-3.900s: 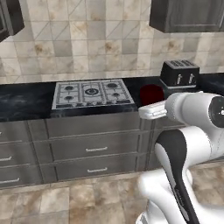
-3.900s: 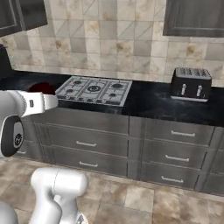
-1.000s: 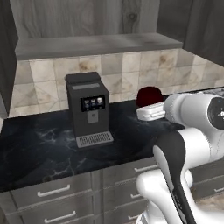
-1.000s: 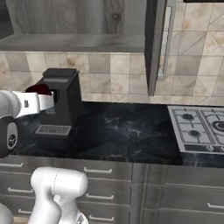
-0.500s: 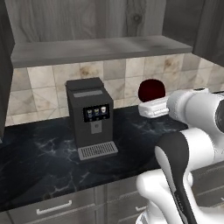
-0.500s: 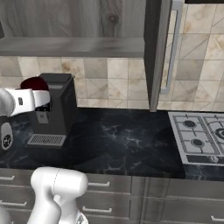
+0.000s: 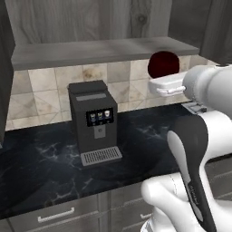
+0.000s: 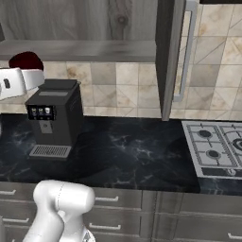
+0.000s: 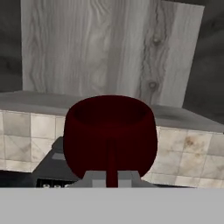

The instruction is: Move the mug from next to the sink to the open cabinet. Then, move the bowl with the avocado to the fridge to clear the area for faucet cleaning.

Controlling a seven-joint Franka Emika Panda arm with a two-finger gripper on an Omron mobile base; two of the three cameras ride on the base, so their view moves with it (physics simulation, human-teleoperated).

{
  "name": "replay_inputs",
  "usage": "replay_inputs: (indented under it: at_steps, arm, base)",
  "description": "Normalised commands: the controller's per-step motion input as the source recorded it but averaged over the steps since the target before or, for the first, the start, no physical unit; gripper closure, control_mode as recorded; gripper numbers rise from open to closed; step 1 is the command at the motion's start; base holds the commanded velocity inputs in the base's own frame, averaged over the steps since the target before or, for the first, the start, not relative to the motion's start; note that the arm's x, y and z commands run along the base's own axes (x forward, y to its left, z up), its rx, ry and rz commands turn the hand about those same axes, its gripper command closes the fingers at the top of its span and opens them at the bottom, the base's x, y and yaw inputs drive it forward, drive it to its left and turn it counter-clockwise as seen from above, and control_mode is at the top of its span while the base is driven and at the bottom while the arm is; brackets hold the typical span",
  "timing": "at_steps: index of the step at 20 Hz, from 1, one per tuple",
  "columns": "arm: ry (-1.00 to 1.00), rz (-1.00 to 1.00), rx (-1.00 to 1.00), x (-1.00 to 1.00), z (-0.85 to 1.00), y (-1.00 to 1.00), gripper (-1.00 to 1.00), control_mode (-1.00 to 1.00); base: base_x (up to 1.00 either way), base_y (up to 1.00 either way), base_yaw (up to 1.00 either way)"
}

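My gripper is shut on the handle of the dark red mug, which hangs upright in front of the hand. The mug is held in the air just below the front edge of the open cabinet's pale shelf, near its right end. From the other side, the mug sits above the white hand, under the shelf. The cabinet's wood-grain back stands straight ahead of the mug.
A black coffee machine stands on the black marble counter under the shelf, left of the mug. The cabinet's open dark door with a long handle juts out at the right. A gas hob lies further right.
The base has driven along the counter, so the whole scene shifted. The arm has lifted the mug from just above counter height to the level of the cabinet shelf.
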Motion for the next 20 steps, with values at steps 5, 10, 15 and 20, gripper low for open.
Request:
replay_inputs:
  at_steps: [5, 10, 15, 20]
  arm:
    - [0.09, 0.0, 0.03, 0.31, 0.21, 0.0, 1.0, -1.0]
    - [-0.01, 0.02, 0.0, 0.05, -0.11, -0.06, 1.0, -1.0]
    - [-0.01, 0.02, 0.1, 0.02, 0.04, -0.28, 1.0, -1.0]
    - [0.0, 0.0, 0.04, 0.3, 0.01, -0.15, 1.0, -1.0]
  base:
    - [0.0, 0.0, 0.0]
    - [0.0, 0.0, 0.0]
    - [0.0, 0.0, 0.0]
    - [0.0, 0.0, 0.0]
